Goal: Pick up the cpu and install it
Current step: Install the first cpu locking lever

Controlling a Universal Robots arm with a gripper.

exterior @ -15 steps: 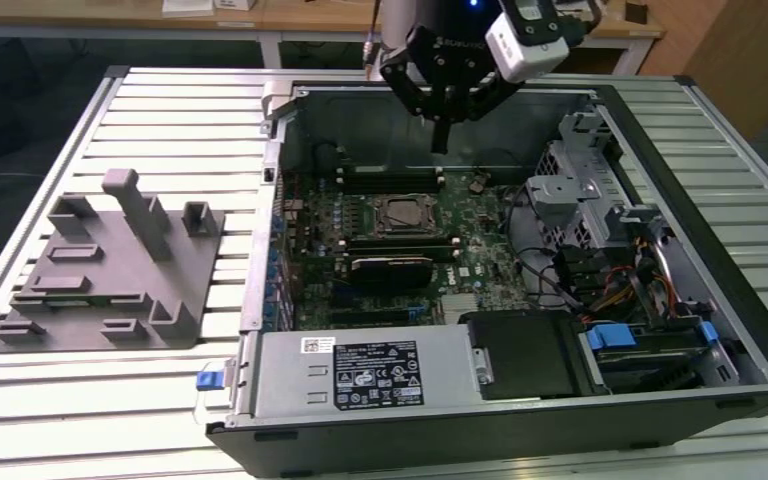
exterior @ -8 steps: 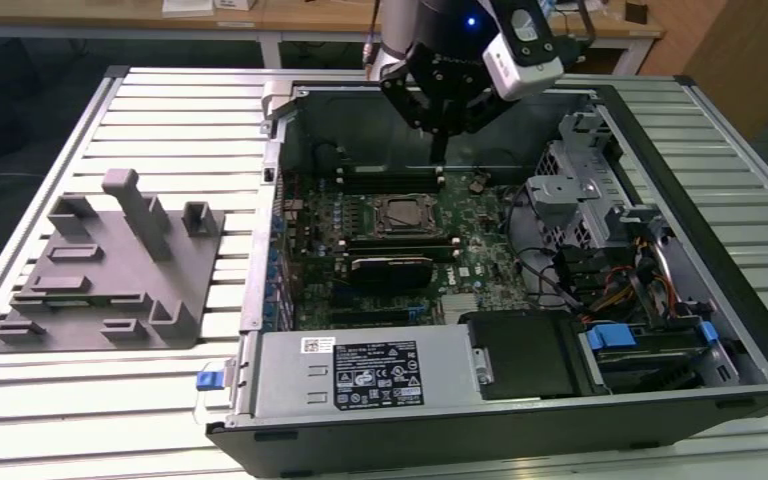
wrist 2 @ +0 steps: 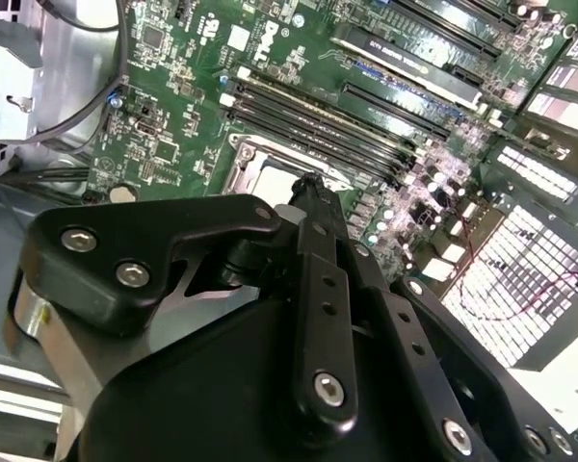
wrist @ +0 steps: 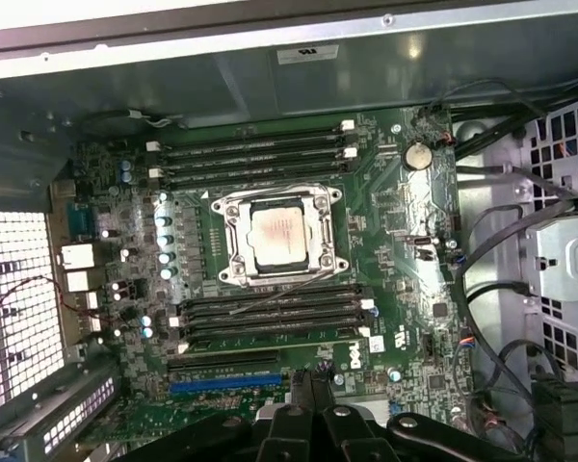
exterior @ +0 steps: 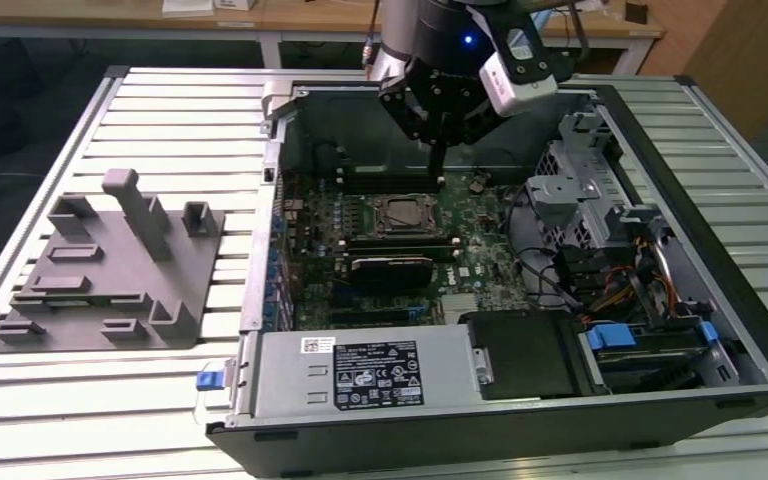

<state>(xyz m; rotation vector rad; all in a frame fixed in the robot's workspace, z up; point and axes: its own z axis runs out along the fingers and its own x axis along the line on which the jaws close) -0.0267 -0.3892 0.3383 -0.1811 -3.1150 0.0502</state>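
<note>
Going left to right in the exterior view: a grey plastic tray (exterior: 104, 265) is sitting on the slatted table (exterior: 37, 400), w/ upright posts and no chip visible on it. Just right of it, the open PC case (exterior: 518, 425) is lying on its side, green motherboard (exterior: 471, 245) facing up. The socket (exterior: 402, 214) is sitting near the board's middle, memory slots running along its near and far sides. The cpu (wrist: 275, 234) is lying flat inside the socket frame, pale metal top showing in the first wrist view; the thin lever (wrist: 270, 294) is sticking up beside it.

The gripper (exterior: 438, 150) is hanging above the far part of the board, apart from the cpu, fingers (wrist 2: 320, 279) pressed together w/ nothing between them. Further right, drive cage (exterior: 584, 180) and cable bundle (exterior: 611, 270) are occupying the case's right end.
</note>
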